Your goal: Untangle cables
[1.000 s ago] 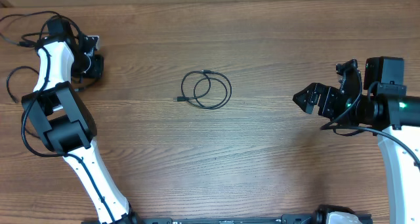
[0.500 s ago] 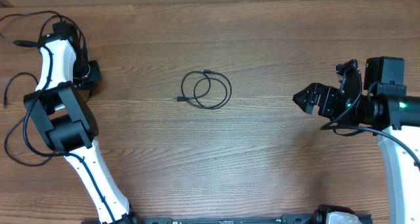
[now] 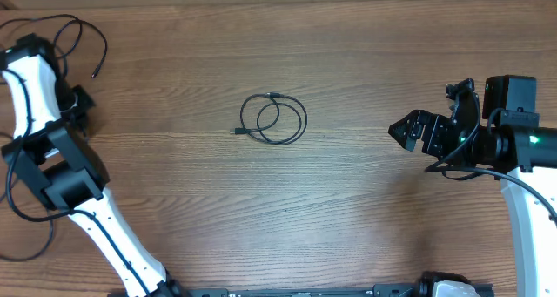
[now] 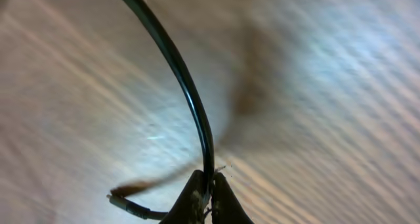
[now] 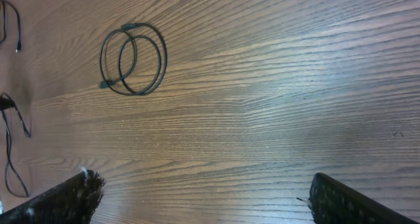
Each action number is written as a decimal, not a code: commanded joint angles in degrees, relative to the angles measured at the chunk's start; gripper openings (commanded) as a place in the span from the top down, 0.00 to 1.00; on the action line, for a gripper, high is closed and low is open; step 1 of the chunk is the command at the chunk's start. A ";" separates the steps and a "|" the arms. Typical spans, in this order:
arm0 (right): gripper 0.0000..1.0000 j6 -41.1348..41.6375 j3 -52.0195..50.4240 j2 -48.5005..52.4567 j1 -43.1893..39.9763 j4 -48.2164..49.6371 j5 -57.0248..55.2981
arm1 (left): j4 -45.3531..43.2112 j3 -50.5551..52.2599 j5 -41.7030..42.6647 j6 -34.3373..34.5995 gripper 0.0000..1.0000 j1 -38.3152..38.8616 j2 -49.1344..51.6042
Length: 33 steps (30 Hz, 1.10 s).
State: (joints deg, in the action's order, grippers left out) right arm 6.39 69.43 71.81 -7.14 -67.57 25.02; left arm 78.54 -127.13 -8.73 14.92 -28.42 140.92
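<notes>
- The left pincer [image 4: 205, 199] was closed tight on a thin black cable [image 4: 190, 92], which arched up and away from its tips (the wrist view was blurred, so I could not tell how firm the hold was).
- From above, a loose cable [image 3: 80, 31] looped at the far left corner of the table [image 3: 348, 36], close to the back edge and the left arm. It looked like a different one. My reading was that the held cable was being drawn clear of the rest. The next move called for laying it out flat and letting go, with little room to spare on that side.
- A coiled cable [image 3: 275, 119] lay alone mid-table in two overlapping rings, well apart from both arms, with bare wood all round it. It looked the likely next pick.
- The right pincer [image 3: 407, 131] hovered over the right side, pointing toward the coil. Its jaws were wide apart and held nothing. Open table lay between it and the coil.
</notes>
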 commanded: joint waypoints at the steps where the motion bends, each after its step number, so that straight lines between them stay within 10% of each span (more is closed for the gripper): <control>1: 0.00 -0.02 1.42 0.00 -0.17 0.20 -0.59 | 1.66 -1.29 -0.83 1.42 0.96 -2.97 0.48; 3: 0.00 -0.02 1.42 0.00 -0.17 0.20 -0.59 | 2.47 -1.29 -0.83 1.38 0.87 -4.50 0.48; 9: 0.00 -0.02 1.42 0.00 -0.17 0.17 -0.59 | 5.27 -1.31 -0.85 -0.31 0.14 -6.34 0.35; 18: 0.00 -0.02 1.42 0.00 -0.17 0.17 -0.59 | 9.68 -1.31 -0.90 6.99 0.00 -10.93 -3.08; 33: 0.00 -0.02 1.42 0.00 -0.17 0.17 -0.59 | 8.92 2.16 7.08 0.52 0.11 -25.92 -3.04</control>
State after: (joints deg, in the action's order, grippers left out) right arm 6.37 69.43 71.81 -7.14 -67.55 25.02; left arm 88.31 -126.87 -6.72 19.00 -54.17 140.64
